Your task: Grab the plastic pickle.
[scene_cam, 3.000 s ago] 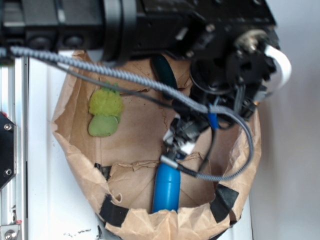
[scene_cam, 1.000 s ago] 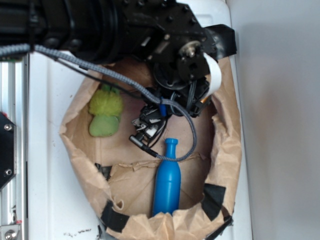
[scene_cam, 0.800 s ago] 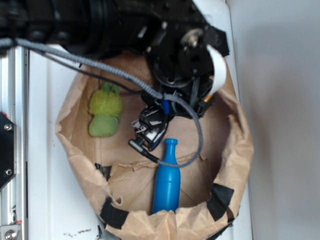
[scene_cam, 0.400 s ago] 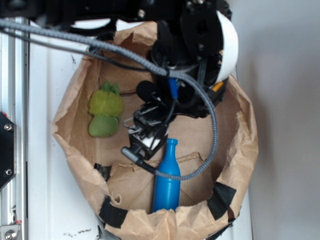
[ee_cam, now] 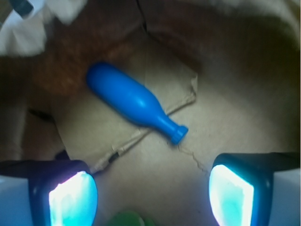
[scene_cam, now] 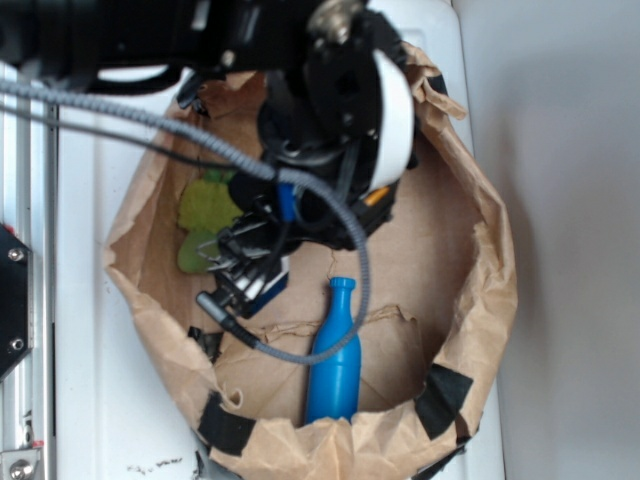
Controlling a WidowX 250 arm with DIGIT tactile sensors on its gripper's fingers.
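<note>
Far left of the bottle, a metal rail (scene_cam: 25,250) runs along the edge of the white worktop (scene_cam: 85,400). On the worktop sits an open brown paper bag (scene_cam: 480,300), its rim rolled down and patched with black tape (scene_cam: 443,398). Inside it, up and left of the bottle, a light-green plush (scene_cam: 205,208) lies partly behind the hand (scene_cam: 240,270). The hand hangs between the plush and the bottle's neck, its fingers (ee_cam: 73,195) spread wide with nothing between them. A grey braided cable (scene_cam: 300,352) loops from the hand across the bottle's shoulder. The blue bottle (scene_cam: 335,360) lies on a torn paper flap (ee_cam: 94,136) on the bag's floor, neck pointing toward the black arm (scene_cam: 330,90). I cannot find the pickle in either view; the arm covers the bag above the bottle.
</note>
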